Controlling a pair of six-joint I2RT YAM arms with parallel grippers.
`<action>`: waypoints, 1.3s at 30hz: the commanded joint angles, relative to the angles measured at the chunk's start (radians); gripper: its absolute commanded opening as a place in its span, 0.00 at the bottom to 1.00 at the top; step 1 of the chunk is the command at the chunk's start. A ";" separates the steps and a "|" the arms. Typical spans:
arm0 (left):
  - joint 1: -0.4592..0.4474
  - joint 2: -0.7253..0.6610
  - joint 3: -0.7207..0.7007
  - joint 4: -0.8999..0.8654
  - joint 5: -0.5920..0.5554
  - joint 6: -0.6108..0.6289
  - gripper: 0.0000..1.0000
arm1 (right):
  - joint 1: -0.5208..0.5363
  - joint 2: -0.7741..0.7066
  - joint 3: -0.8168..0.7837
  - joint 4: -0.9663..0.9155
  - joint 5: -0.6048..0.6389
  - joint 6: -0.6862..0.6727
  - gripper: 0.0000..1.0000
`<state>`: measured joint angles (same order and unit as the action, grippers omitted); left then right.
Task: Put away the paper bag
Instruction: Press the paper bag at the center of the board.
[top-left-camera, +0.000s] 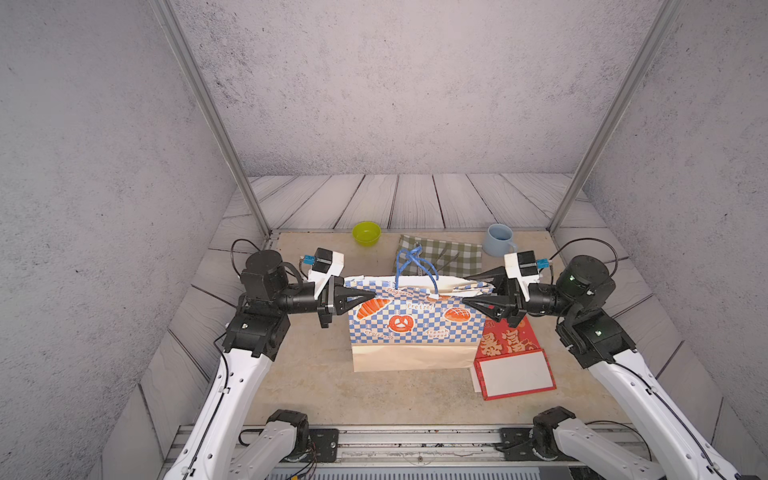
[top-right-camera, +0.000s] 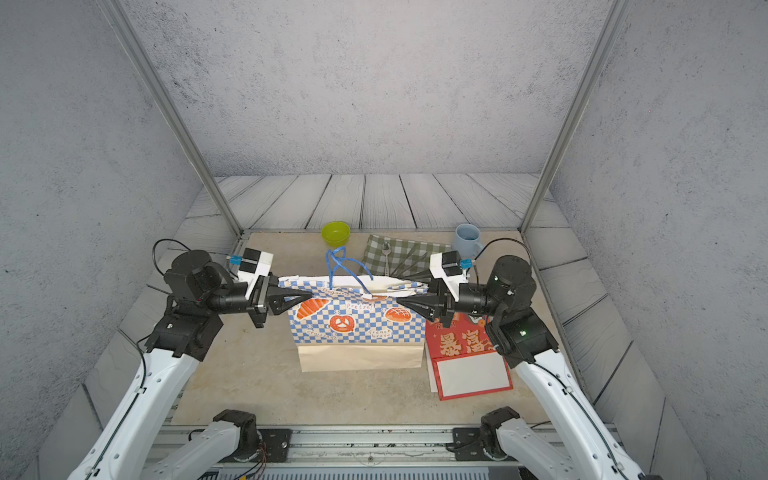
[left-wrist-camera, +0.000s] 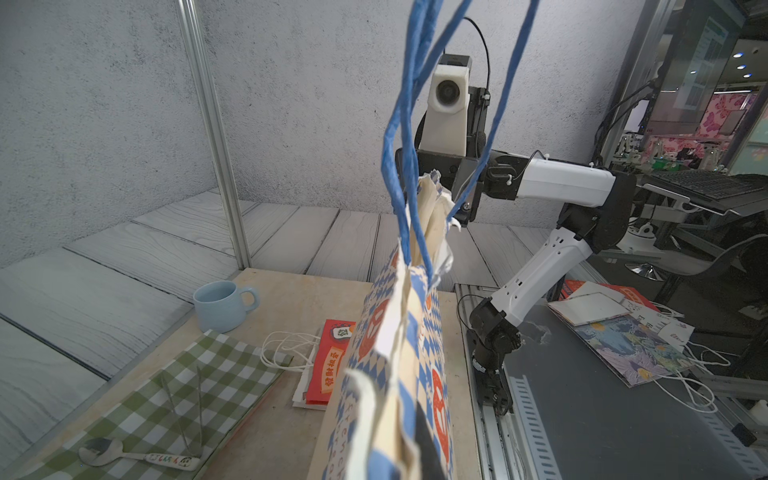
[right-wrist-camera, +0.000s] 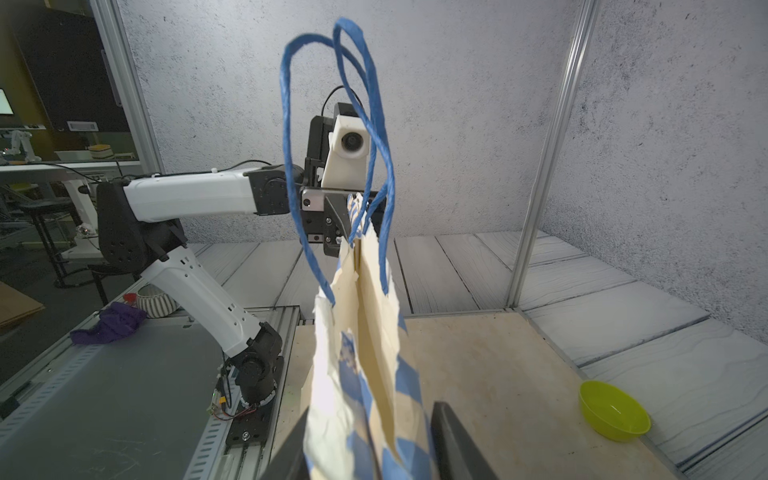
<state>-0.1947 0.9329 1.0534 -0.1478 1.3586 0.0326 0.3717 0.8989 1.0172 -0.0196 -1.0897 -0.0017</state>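
The paper bag (top-left-camera: 415, 320), blue-and-white checked with bread pictures and a plain brown bottom band, stands upright mid-table, squeezed nearly flat, in both top views (top-right-camera: 357, 324). Its blue twisted handles (top-left-camera: 411, 266) stick up above its rim. My left gripper (top-left-camera: 372, 294) is shut on the bag's upper left edge. My right gripper (top-left-camera: 463, 288) is at the upper right edge, open. In the right wrist view its two black fingers (right-wrist-camera: 453, 440) stand apart, with the bag's rim (right-wrist-camera: 365, 374) between them and a gap on one side.
A red paper bag (top-left-camera: 511, 357) lies flat just right of the checked bag, under my right arm. Behind are a green bowl (top-left-camera: 366, 233), a pale blue mug (top-left-camera: 498, 240) and a green checked cloth (top-left-camera: 440, 255) with a spoon (top-right-camera: 386, 249) on it.
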 joint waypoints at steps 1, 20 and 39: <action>-0.006 -0.008 0.039 0.012 0.030 -0.006 0.00 | 0.000 -0.019 -0.031 -0.061 0.001 -0.066 0.37; -0.007 -0.038 0.049 0.065 0.006 -0.048 0.00 | 0.000 -0.110 -0.093 -0.185 0.072 -0.139 0.73; -0.007 -0.057 0.054 0.197 -0.016 -0.159 0.00 | -0.003 -0.101 -0.062 -0.230 -0.001 -0.130 0.60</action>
<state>-0.1947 0.8886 1.0782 -0.0223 1.3506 -0.0937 0.3710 0.8280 0.9432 -0.2085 -1.1000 -0.1116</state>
